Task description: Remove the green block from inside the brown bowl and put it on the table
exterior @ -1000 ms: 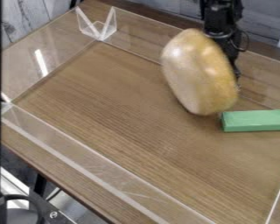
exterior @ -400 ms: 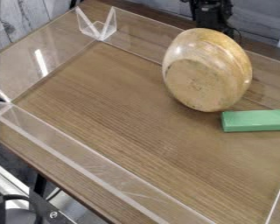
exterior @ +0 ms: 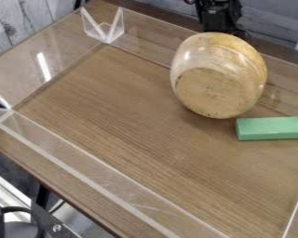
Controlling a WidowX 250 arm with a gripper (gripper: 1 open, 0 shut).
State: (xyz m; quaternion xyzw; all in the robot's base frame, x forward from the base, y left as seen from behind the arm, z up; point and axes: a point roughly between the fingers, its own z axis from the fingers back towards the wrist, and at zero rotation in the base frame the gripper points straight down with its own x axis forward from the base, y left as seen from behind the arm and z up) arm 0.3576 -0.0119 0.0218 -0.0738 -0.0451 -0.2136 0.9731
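Note:
The brown bowl (exterior: 219, 74) stands tipped up on its edge at the back right of the table (exterior: 127, 130), with its rounded underside facing the camera. The green block (exterior: 271, 127) lies flat on the tabletop just in front and to the right of the bowl, apart from it. My gripper (exterior: 218, 13) shows only as a dark body rising behind the bowl's upper edge. Its fingers are hidden by the bowl. The bowl stays tilted up against it, so the gripper is shut on the bowl's far rim.
Low clear acrylic walls (exterior: 64, 149) edge the table on all sides. A small clear V-shaped stand (exterior: 101, 25) sits at the back left corner. The wood surface stretches bare to the left and front of the bowl.
The bowl has swung from nearly edge-on to showing its full underside. The dark gripper body has shifted left, from the bowl's right side to behind its top. The green block has not moved.

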